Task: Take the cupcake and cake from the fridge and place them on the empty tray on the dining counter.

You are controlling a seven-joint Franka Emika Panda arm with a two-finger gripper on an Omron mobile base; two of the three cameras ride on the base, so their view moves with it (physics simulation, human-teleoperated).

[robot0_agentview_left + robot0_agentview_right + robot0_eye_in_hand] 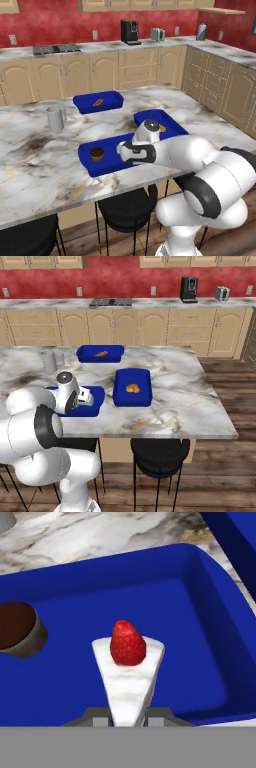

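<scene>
Three blue trays are counted on the marble worktop [30,165]. In the near tray [107,162], the one under the arm, the dark-brown cupcake [97,154] is seen standing upright towards its left end. The cake [129,672], a pale wedge topped by a red berry, is seen from the hand camera held above that same tray's floor, right of the cupcake and apart from it; whether its underside touches the tray cannot be told. The claw [129,718] is clamped on the narrow end of the wedge, one dark finger tip showing at either side of it. In the far tray [98,102] a single orange-brown food piece [97,103] is laid, and in the right tray [132,387] one golden-brown piece [132,388] is laid near the middle. Two grey cups are set on the worktop to the left, well apart from the trays. Three black stools [127,207] are partly seen under the near edge.
</scene>
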